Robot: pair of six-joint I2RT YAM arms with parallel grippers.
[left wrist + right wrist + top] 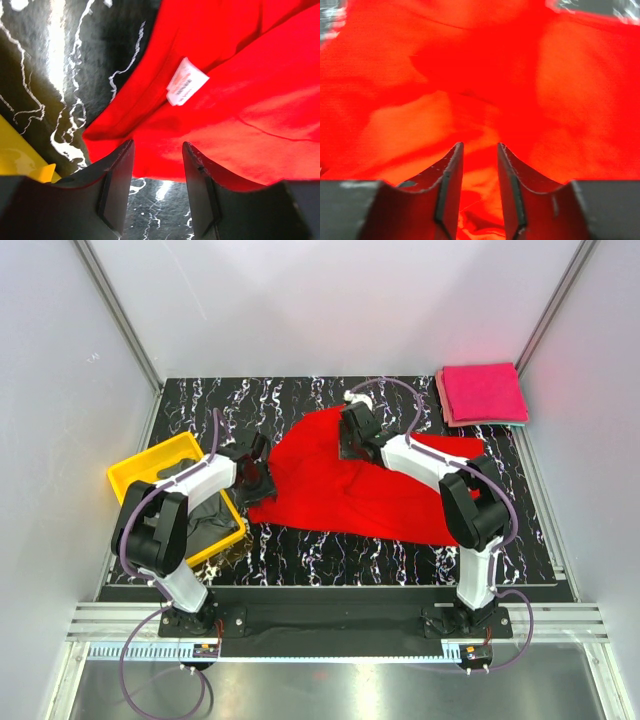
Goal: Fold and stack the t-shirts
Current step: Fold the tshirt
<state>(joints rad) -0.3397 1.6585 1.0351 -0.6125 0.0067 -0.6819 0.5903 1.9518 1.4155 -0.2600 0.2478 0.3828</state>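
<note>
A bright red t-shirt [345,485] lies spread and rumpled on the black marble table. Its white neck label [186,82] shows in the left wrist view. My left gripper [262,478] is open at the shirt's left edge; in the left wrist view [157,145] the red hem runs between the fingers, with bare table between the jaws. My right gripper [350,445] is open, low over the shirt's far part; in the right wrist view [480,146] red cloth [470,75] fills everything. Folded magenta-pink shirts [483,392] are stacked at the back right. A dark grey shirt [208,515] lies in the tray.
A yellow plastic tray [150,462] stands at the left edge of the table, right beside my left arm; its corner shows in the left wrist view [20,160]. Grey walls close in the back and both sides. Bare marble table [230,400] shows at the back left.
</note>
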